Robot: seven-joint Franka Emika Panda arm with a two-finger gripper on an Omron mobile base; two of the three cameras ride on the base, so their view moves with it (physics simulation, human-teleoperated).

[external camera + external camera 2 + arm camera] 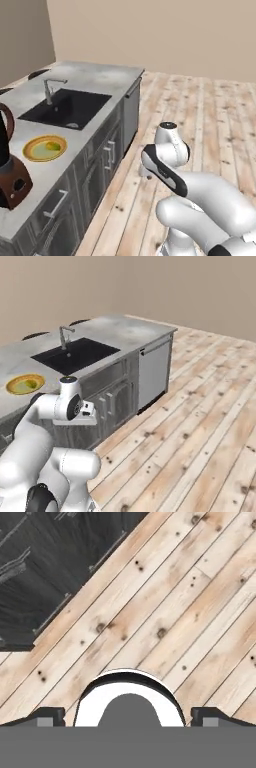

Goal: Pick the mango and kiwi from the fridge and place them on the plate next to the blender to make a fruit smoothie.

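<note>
On the grey counter (95,80), between blender (11,175) and sink (67,107): yellow plate (31,150) with the mango (51,146) on it | gripper (128,719): fingers spread wide, holding nothing, above the wooden floor (165,612) beside dark cabinets (45,567)

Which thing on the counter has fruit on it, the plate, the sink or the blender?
The plate: a yellow-green fruit, apparently the mango, lies on it. The sink is a dark basin and the blender a brown-based machine beside the plate.
</note>
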